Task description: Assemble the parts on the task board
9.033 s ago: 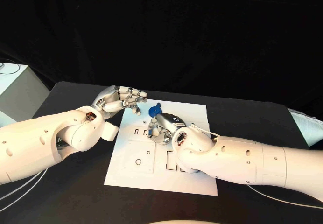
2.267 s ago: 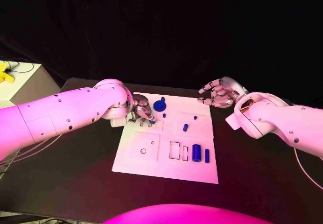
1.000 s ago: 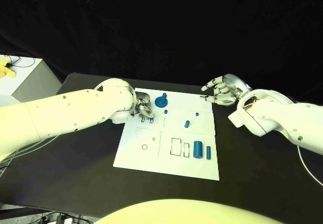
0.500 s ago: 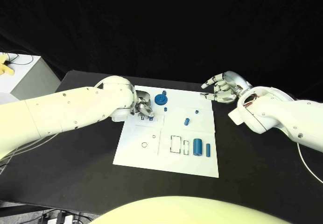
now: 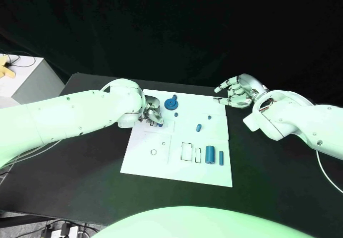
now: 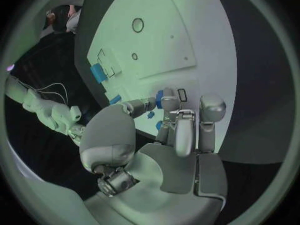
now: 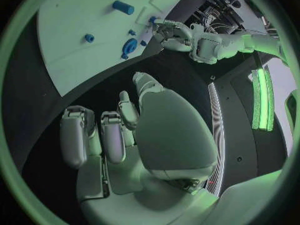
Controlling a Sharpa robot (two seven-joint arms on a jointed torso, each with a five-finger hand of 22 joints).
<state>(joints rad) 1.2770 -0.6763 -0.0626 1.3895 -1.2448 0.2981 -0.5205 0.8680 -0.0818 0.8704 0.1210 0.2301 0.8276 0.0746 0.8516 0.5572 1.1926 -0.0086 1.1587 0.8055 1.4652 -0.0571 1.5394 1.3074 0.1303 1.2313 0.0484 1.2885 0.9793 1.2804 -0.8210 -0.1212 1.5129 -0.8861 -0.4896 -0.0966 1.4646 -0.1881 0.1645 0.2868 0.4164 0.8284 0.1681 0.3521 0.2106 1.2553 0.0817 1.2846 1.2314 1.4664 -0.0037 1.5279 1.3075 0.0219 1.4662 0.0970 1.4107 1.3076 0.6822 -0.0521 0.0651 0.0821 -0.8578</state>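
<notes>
We see a matte black rectangular table (image 5: 85, 163) set before a black backdrop (image 5: 171, 34) that covers the whole rear of the scene. A white box-shaped cabinet (image 5: 25, 82) stands just beside the table's far corner, carrying a small yellow object (image 5: 7, 62) and a thin dark cable (image 5: 28, 58) on top.

Our right robot hand (image 7: 125, 130) hangs above the dark worktop (image 7: 37, 110) with its fingers (image 7: 74, 135) curled loosely and nothing in them. Beyond our fingertips lies the white task board (image 7: 75, 40), carrying a blue cylinder (image 7: 123, 7), a small blue ring (image 7: 89, 37) and a round blue part (image 7: 129, 47) near the board's edge. Farther off, past that edge, we see our left robot hand (image 7: 175, 35) lowered at the board, a small blue piece (image 7: 152, 20) at its fingertips; whether it grips it we cannot tell.
</notes>
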